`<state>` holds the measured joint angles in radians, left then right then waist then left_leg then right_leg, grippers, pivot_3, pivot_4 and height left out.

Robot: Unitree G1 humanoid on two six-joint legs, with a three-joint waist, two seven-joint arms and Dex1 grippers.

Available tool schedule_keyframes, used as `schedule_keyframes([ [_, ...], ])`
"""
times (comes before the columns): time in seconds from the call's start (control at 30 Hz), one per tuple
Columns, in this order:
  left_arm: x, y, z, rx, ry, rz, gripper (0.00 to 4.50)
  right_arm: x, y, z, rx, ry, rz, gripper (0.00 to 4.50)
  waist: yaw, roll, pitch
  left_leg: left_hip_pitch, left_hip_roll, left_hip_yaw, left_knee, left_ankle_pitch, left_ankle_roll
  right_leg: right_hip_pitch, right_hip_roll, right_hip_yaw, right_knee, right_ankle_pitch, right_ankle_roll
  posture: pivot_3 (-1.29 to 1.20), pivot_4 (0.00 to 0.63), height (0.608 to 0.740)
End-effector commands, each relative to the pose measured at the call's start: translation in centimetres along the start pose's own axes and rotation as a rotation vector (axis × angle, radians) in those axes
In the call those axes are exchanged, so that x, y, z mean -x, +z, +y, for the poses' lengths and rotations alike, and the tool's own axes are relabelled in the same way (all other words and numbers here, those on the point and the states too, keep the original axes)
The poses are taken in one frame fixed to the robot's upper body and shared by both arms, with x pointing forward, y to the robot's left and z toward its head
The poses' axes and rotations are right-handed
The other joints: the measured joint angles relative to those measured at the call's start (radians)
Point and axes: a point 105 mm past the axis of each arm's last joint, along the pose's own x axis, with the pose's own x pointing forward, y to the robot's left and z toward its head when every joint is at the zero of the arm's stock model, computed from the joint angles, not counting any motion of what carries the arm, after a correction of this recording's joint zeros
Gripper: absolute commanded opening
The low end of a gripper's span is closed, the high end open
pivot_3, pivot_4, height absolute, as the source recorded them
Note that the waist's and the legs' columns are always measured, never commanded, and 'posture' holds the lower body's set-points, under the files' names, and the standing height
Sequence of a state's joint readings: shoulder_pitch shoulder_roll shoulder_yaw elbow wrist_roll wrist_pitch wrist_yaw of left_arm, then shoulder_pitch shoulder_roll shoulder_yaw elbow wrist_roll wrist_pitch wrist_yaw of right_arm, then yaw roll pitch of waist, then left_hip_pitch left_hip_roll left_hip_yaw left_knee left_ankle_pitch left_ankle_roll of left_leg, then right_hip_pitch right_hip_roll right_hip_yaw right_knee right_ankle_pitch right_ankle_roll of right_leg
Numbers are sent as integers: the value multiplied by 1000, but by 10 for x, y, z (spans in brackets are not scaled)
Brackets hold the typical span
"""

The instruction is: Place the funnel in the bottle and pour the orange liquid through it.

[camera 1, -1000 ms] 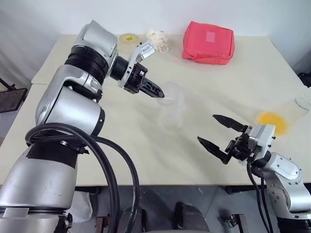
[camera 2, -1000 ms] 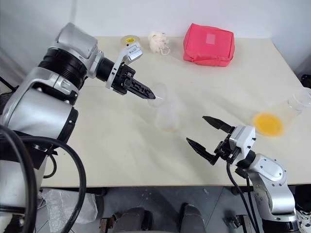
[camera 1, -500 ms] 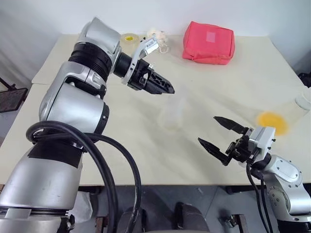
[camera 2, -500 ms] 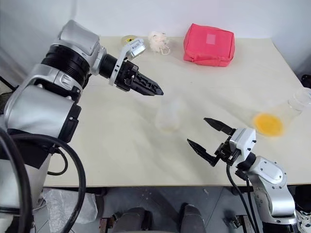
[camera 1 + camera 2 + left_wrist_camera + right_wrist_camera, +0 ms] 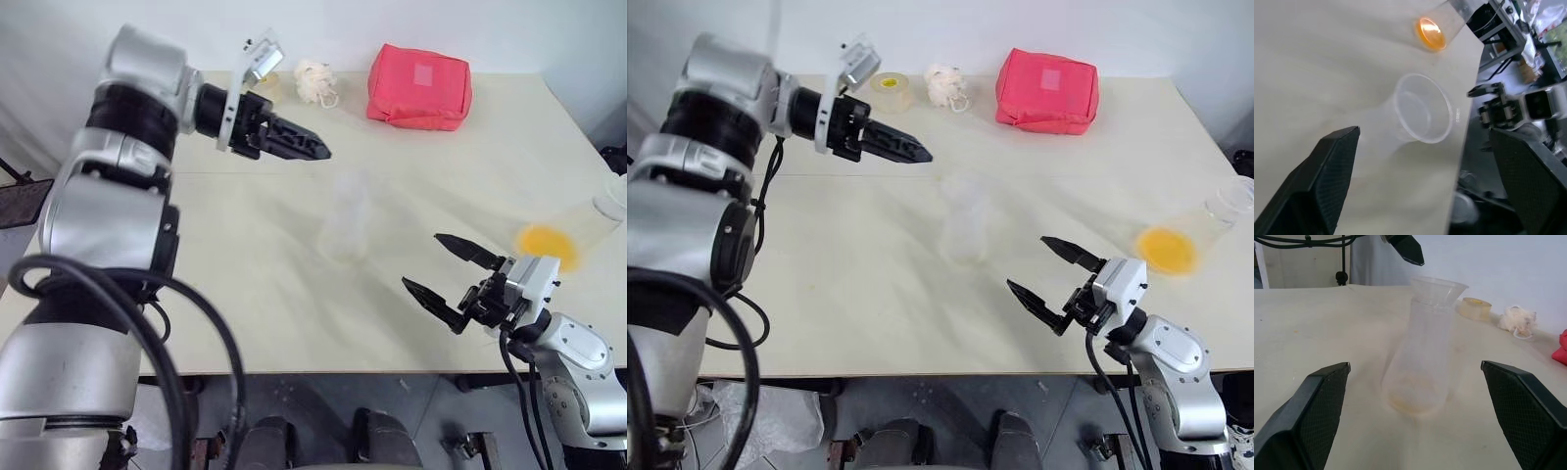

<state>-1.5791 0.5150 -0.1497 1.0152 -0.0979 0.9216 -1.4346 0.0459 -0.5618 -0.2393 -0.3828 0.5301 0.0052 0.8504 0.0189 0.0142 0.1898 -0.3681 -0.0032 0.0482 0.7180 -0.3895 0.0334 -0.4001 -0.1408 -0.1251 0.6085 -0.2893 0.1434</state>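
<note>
The clear bottle (image 5: 343, 235) stands upright mid-table with the see-through funnel (image 5: 349, 186) seated in its neck; both also face the right wrist camera, the bottle (image 5: 1420, 372) below the funnel (image 5: 1439, 288). My left gripper (image 5: 318, 150) hovers open and empty above the table, up and to the left of the funnel, its fingers (image 5: 1337, 166) wide apart. The orange liquid (image 5: 1167, 250) pools in an upright clear flask at the right edge. My right gripper (image 5: 421, 260) is held open near the front edge, between bottle and flask, touching neither.
A red pouch (image 5: 419, 85), a white fluffy ball (image 5: 315, 80) and a tape roll (image 5: 890, 86) lie along the far edge. The flask stands near the table's right edge. Bare tabletop (image 5: 245, 264) surrounds the bottle.
My left gripper opened, let go of the funnel, and drew back up and to the left. The funnel stays in the bottle's neck. The right arm kept still.
</note>
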Motion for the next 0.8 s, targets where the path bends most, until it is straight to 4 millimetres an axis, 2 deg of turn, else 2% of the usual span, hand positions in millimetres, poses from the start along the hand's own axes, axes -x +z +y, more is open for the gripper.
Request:
schedule_keyframes([
  [0.03,18,10,-8,-224,-9,-185,4438,9,13,-8,53,-33,1,4500,-1,0,0,-1,-1,-1,1,0,0,-1,0,0,1,0,0,0,150,740],
  [0.27,35,-39,-4,-454,103,-447,4438,20,15,-19,69,-108,37,4500,5,-1,0,-2,-1,-6,4,0,1,-3,-5,-1,13,0,0,0,150,740],
  [0.4,45,-60,-10,-623,121,-618,4438,29,11,-24,86,-199,72,4500,9,-1,0,-2,-2,-6,6,-1,1,-2,-6,-1,13,0,0,0,150,740],
  [0.53,28,-121,-2,-595,38,-401,4438,50,3,-30,88,-354,147,4500,7,-1,-1,-1,-6,-4,5,-1,1,-2,-6,-3,13,0,0,0,150,740],
  [0.57,26,-127,-4,-595,1,-400,4438,57,2,-32,69,-395,160,4500,6,-1,-1,-1,-6,-4,5,-1,1,-2,-6,-4,13,0,0,0,150,740],
  [0.73,22,-121,-3,-624,-33,-505,4438,85,-3,-40,40,-587,221,4500,10,-2,-1,-1,-5,0,6,0,2,1,-6,-4,11,0,0,0,150,740],
  [0.8,19,-124,-1,-640,-51,-484,4438,96,-4,-37,28,-643,248,4500,8,-2,-1,0,-5,0,6,0,2,1,-6,-5,10,0,0,0,150,740],
])
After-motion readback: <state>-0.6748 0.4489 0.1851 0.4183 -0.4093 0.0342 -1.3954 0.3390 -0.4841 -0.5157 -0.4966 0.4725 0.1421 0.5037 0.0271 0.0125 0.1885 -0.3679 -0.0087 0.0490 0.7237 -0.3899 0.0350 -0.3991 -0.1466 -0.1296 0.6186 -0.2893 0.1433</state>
